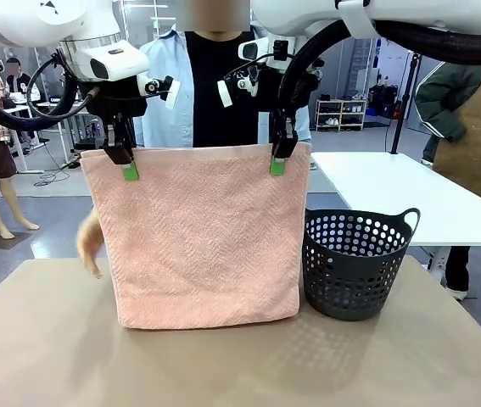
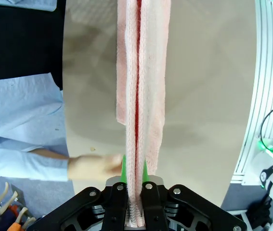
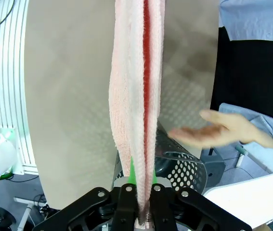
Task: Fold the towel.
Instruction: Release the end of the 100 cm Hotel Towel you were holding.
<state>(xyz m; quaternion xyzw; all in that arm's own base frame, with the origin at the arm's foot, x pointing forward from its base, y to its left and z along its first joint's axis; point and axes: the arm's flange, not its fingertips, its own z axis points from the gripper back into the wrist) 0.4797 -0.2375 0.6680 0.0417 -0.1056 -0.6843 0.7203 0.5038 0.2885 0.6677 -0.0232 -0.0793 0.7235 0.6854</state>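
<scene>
The towel (image 1: 198, 237) is pale salmon pink with a fine zigzag weave. The basket (image 1: 355, 271) is dark grey, dotted with round holes. The table (image 1: 53, 356) is tan. The person's shirt (image 1: 159, 85) is light blue.

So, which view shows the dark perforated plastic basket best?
Front view: the dark perforated plastic basket stands whole beside the hanging pale pink terry towel. The right wrist view catches part of it behind the towel.
</scene>
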